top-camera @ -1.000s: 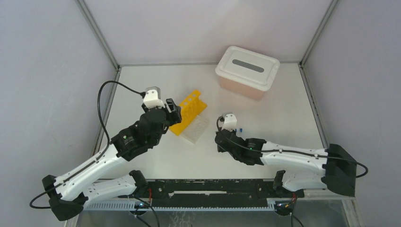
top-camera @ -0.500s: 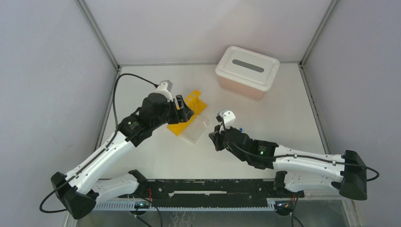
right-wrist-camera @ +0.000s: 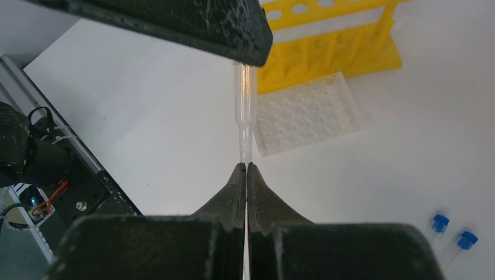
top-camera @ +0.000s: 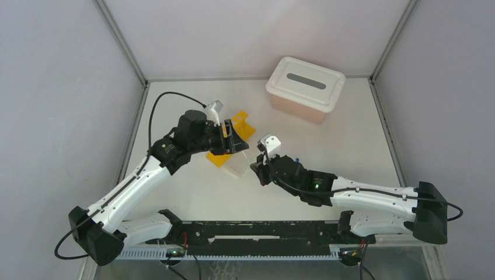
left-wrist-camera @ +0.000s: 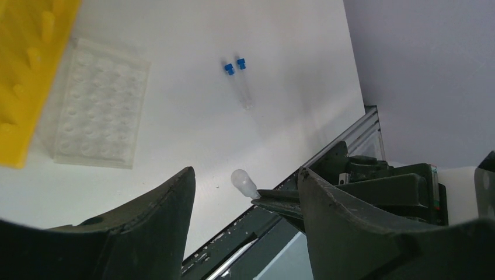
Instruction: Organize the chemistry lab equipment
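My right gripper (right-wrist-camera: 246, 166) is shut on a thin clear dropper (right-wrist-camera: 244, 111) and holds it out over the table, bulb end forward. The dropper's bulb (left-wrist-camera: 243, 182) sits in the gap between the wide-apart fingers of my open left gripper (left-wrist-camera: 245, 175), and the fingers look clear of it. One left finger (right-wrist-camera: 175, 23) crosses above the dropper in the right wrist view. Beneath the left gripper (top-camera: 233, 140) lie the yellow tube rack (top-camera: 242, 122) and the small clear grid rack (top-camera: 238, 168). Two blue-capped tubes (left-wrist-camera: 240, 81) lie side by side on the table.
The pink tub (top-camera: 297, 108) with its white slotted lid (top-camera: 306, 81) stands at the back right. A black rail (top-camera: 262, 230) runs along the table's near edge between the arm bases. Grey walls close in the left, back and right sides.
My left arm has swung right across the yellow rack toward the right gripper. The right gripper has carried the dropper left and forward, so its bulb is now between the left fingers.
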{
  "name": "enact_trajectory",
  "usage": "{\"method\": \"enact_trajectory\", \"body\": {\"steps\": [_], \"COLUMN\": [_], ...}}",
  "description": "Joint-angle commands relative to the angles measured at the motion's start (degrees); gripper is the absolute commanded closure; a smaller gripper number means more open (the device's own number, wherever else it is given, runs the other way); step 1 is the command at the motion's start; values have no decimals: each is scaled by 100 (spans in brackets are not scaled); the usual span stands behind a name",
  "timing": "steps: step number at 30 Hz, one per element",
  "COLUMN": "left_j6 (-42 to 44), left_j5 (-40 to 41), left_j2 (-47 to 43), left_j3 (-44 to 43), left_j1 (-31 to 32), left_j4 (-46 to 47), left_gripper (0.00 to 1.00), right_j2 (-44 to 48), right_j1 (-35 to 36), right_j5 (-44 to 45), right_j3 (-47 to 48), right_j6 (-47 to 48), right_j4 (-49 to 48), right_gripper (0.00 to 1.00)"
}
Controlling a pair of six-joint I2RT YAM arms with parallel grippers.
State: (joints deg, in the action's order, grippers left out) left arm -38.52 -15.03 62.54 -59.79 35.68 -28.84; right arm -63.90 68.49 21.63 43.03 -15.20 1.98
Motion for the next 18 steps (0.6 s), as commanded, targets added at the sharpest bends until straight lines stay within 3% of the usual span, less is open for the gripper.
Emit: {"method": "enact_trajectory", "body": {"steps": [1, 18], "left_j6": [-55, -31], "left_j5": [-424, -737], "left_j2": [27, 93], "left_j3": [-299, -231], "left_j1": [-44, -180], "left_j4": [208, 261], "left_gripper": [32, 47], "right_j2": [-35, -210], "right_j1": [-63, -200], "right_j5": [-167, -449], "right_j3": [378, 566], "right_j6": [248, 369], "right_j4": [-434, -535], "right_gripper": [100, 100]}}
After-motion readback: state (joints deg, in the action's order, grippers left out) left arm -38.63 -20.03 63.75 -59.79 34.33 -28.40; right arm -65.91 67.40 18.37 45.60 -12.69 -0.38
